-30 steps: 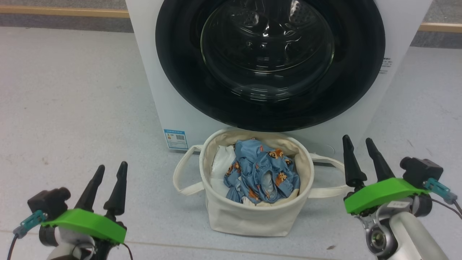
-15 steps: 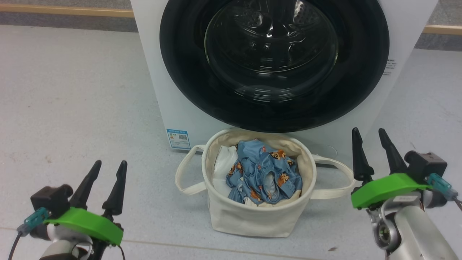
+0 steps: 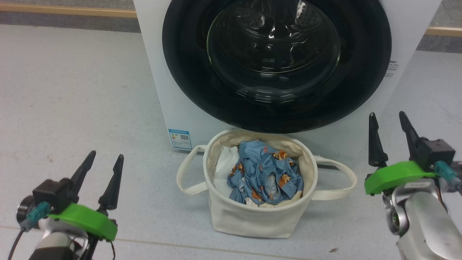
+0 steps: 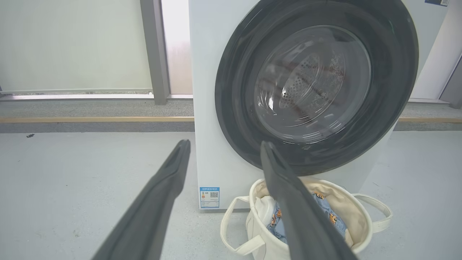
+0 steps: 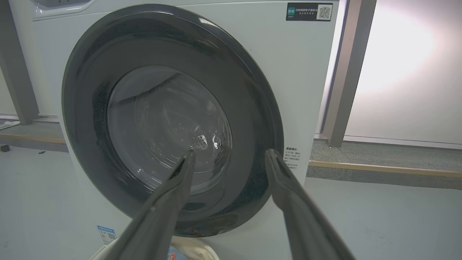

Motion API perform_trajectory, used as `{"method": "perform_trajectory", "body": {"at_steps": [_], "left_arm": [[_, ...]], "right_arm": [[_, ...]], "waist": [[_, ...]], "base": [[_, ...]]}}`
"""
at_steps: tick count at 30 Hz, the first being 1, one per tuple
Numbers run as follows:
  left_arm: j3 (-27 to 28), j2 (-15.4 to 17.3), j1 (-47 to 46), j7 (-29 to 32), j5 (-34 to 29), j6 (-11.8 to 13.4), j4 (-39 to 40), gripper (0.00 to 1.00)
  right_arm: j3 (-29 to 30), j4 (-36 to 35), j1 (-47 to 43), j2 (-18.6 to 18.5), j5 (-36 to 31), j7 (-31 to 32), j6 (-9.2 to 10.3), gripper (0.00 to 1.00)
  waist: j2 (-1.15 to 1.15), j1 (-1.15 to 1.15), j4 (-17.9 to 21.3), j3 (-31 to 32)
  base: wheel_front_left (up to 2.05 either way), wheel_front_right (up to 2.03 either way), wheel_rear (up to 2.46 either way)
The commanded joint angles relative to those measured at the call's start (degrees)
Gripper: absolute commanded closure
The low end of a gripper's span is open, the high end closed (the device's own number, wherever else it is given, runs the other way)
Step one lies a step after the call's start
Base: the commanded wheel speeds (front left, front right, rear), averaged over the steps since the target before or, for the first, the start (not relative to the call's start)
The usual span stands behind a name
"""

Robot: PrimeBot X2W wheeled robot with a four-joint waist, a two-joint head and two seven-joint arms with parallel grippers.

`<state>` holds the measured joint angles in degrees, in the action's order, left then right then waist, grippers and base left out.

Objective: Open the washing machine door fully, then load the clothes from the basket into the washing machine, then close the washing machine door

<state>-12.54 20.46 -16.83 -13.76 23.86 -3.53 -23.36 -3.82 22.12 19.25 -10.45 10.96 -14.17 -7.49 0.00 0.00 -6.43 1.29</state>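
Fingers of our left gripper [image 3: 106, 156] stand spread wide and hold nothing, poised above the grey floor [image 3: 72, 90] at the lower left of the head view. Those of our right gripper [image 3: 387, 115] are parted just as far, also empty, raised at the lower right near the washer's front corner. Between our two arms the basket [image 3: 252, 220] sits on the floor, just in front of the washing machine [image 3: 173, 115], its strap handles looping out to either side. Inside it the clothes [image 3: 265, 173] lie bunched, blue with orange-brown animals, with a plain white lump [image 3: 225, 164] tucked against their left side. Behind the basket the washing machine door [image 3: 187, 72] lies closed against the white front, and we see the perforated drum through its glass. A small blue label [image 3: 180, 139] sits low on the washer's left corner.
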Motion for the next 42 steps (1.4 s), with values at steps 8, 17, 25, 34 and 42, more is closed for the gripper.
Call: {"method": "perform_trajectory", "body": {"at_steps": [8, 17, 25, 34, 42], "left_arm": [[2.1, 2.7, -4.2, -1.2, -2.5, -0.6, 0.9, 0.00], [2.7, 2.3, -4.2, -1.2, -2.8, -0.5, 0.4, 0.00], [2.7, 2.2, -4.2, -1.2, -2.7, -0.7, 0.2, 0.00], [2.9, 2.4, -4.3, -1.2, -3.5, 0.1, 0.3, 0.00], [2.9, 2.3, -4.3, -1.2, -4.0, 0.1, 0.4, 0.00]], "right_arm": [[-0.1, 0.2, 3.5, 0.3, -2.9, -0.8, 0.00, 0.00], [-0.4, 0.0, 3.0, 0.5, -2.1, -0.8, 0.00, 0.00], [-0.7, -0.2, 2.7, 0.4, -1.4, -0.8, 0.00, 0.00], [-0.5, -0.5, 2.6, 0.4, -1.1, -0.8, 0.00, 0.00], [-0.3, -0.9, 2.7, 0.3, -0.8, -0.8, 0.00, 0.00]], "waist": [[0.00, 0.00, -0.1, -0.3], [0.00, 0.00, -0.1, -0.2], [0.00, 0.00, 0.0, -0.1], [0.00, 0.00, 0.1, -0.2], [0.00, 0.00, 0.1, -0.1]], "base": [[0.00, 0.00, 0.00], [0.00, 0.00, 0.00], [0.00, 0.00, 0.00], [0.13, 0.02, -0.15], [0.85, 0.28, -1.13]]}}
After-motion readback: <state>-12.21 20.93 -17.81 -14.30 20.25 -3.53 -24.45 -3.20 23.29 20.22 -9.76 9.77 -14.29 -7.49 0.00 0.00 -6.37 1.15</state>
